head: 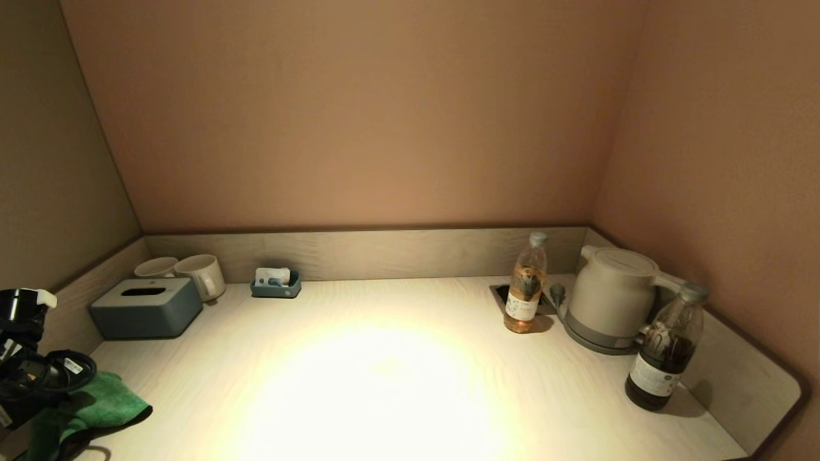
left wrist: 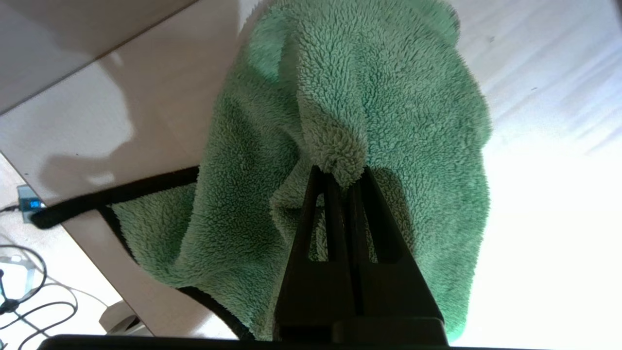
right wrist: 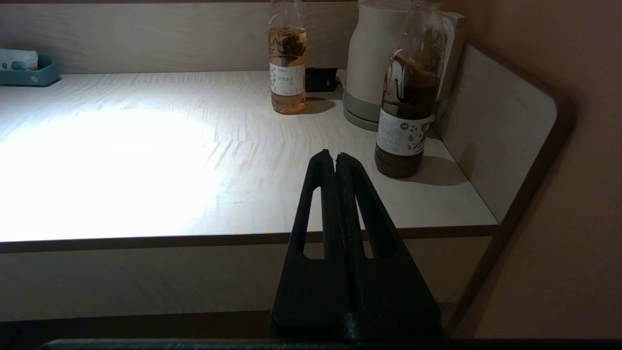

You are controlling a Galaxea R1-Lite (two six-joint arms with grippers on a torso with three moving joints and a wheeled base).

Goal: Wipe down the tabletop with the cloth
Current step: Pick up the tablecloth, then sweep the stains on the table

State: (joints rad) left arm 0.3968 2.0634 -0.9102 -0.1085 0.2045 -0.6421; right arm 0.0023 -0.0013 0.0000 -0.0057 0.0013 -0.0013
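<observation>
A green fluffy cloth (head: 96, 406) lies bunched at the front left corner of the pale wooden tabletop (head: 384, 378). My left gripper (left wrist: 341, 176) is shut on a pinched fold of the cloth (left wrist: 369, 107), which spreads over the table under it. In the head view the left arm (head: 25, 358) sits over the cloth at the left edge. My right gripper (right wrist: 335, 158) is shut and empty, held in front of the table's front edge, out of the head view.
A grey tissue box (head: 146, 308), two white mugs (head: 202, 275) and a small blue tray (head: 277, 283) stand at the back left. A light tea bottle (head: 525, 285), a white kettle (head: 612, 298) and a dark bottle (head: 666, 349) stand at the right. Raised rims edge the back and sides.
</observation>
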